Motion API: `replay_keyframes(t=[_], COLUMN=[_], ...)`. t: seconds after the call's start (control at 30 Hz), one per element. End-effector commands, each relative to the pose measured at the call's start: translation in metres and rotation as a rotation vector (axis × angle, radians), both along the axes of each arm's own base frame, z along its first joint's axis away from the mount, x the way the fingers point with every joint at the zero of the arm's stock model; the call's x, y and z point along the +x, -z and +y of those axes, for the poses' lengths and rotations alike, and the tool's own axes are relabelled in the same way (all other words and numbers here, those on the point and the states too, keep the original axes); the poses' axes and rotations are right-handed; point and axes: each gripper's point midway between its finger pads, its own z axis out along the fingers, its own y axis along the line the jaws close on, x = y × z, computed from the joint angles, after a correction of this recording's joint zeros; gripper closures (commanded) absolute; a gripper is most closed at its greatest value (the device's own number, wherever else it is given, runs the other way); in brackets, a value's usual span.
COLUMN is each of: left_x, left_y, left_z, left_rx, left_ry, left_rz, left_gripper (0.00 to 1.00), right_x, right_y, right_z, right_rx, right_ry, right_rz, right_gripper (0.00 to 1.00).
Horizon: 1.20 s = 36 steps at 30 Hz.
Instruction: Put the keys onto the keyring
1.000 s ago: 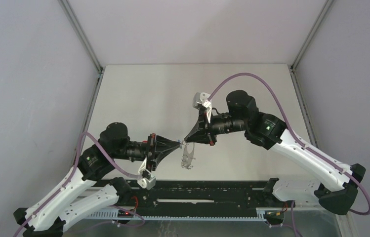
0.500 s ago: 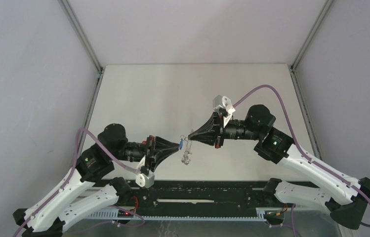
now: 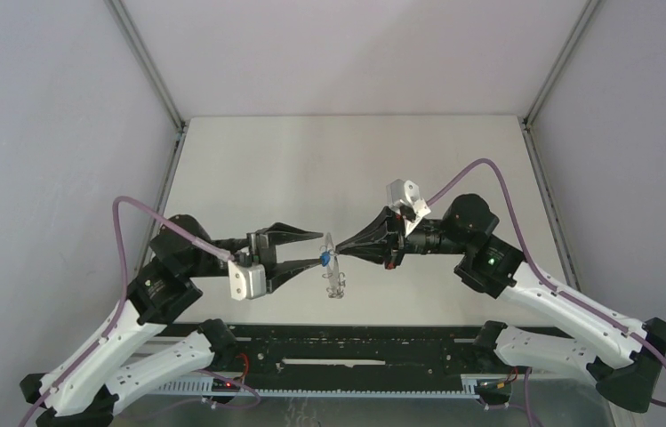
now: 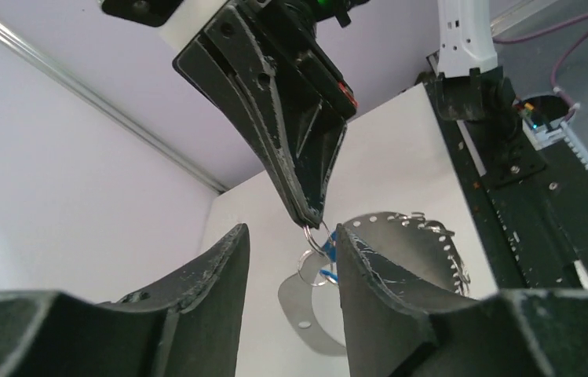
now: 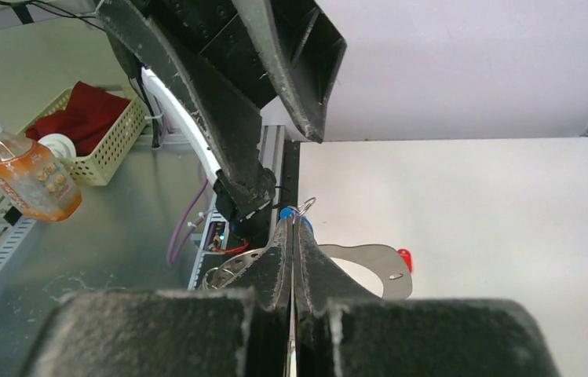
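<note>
- keyring (image 3: 336, 283): off the table, hanging below the pinch point between the two arms. In the top view its long axis runs from the pinch toward the near edge. The beaded rim shows in the left wrist view.
- red key (image 5: 405, 259): only the red head shows, past a grey metal tag (image 5: 369, 265) in the hanging bundle. Cannot tell whether it is threaded on.
- blue key (image 3: 323, 259): at the top of the bundle, just left of the right gripper's tips. Shank too small to read its direction.
- right gripper (image 3: 340, 253): reaches in from the right, jaws pressed flat together on a small wire loop (image 4: 315, 236). The whole bundle hangs from it.
- left gripper (image 3: 321, 248): reaches in from the left, tip to tip with the right one, jaws spread wide and holding nothing. Loop and blue key sit at the mouth of the gap, closer to the near finger (image 3: 293, 265) than the far one.
- judgement: the piece to take lies straight ahead of the open left jaws, to the right. Closing runs near–far across the loop, so the left arm needs only a small advance. The risk is nipping the right gripper's tips.
</note>
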Motion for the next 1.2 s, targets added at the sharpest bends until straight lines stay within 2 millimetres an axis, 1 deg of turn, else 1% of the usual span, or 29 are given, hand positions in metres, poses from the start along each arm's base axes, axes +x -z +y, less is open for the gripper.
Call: replay_keyframes(t=[0.0, 0.13, 0.2, 0.27, 0.4, 0.43, 0.53, 0.67, 0.93, 1.03, 1.17], left_x=[-0.009, -0.014, -0.012, -0.011, -0.01, -0.011, -0.011, -0.011, -0.01, -0.01, -0.012], left_y=[-0.028, -0.01, -0.007, -0.008, -0.014, -0.016, -0.019, -0.013, -0.013, -0.013, -0.007], left_z=[-0.002, -0.001, 0.001, 0.003, 0.001, 0.001, 0.0, -0.001, -0.001, -0.002, -0.004], left_rx=[-0.062, 0.014, 0.03, 0.032, 0.017, 0.008, 0.0, 0.014, 0.017, 0.019, 0.035], left_ry=[0.034, 0.069, 0.058, 0.049, 0.047, 0.049, 0.052, 0.052, 0.046, 0.051, 0.058], left_rz=[0.089, 0.046, 0.013, -0.029, -0.025, -0.015, 0.017, 0.025, 0.03, 0.061, 0.136], left_gripper=[0.53, 0.66, 0.67, 0.68, 0.81, 0.82, 0.84, 0.85, 0.81, 0.78, 0.76], right_x=[-0.007, -0.011, -0.011, -0.012, -0.014, -0.014, -0.014, -0.015, -0.02, -0.02, -0.02], right_y=[-0.028, -0.031, -0.031, -0.031, -0.029, -0.029, -0.029, -0.032, -0.027, -0.027, -0.031], right_z=[-0.002, 0.0, 0.0, 0.0, 0.001, 0.002, 0.002, 0.001, 0.004, 0.005, 0.004], right_rx=[0.113, 0.132, 0.132, 0.139, 0.142, 0.141, 0.142, 0.153, 0.138, 0.136, 0.151], right_ry=[-0.013, -0.036, -0.036, -0.041, -0.053, -0.054, -0.052, -0.053, -0.079, -0.072, -0.066], right_rz=[-0.107, -0.111, -0.109, -0.108, -0.106, -0.106, -0.107, -0.116, -0.126, -0.128, -0.135], right_gripper=[1.0, 1.0, 1.0, 1.0, 1.0, 1.0, 1.0, 1.0, 1.0, 1.0, 1.0])
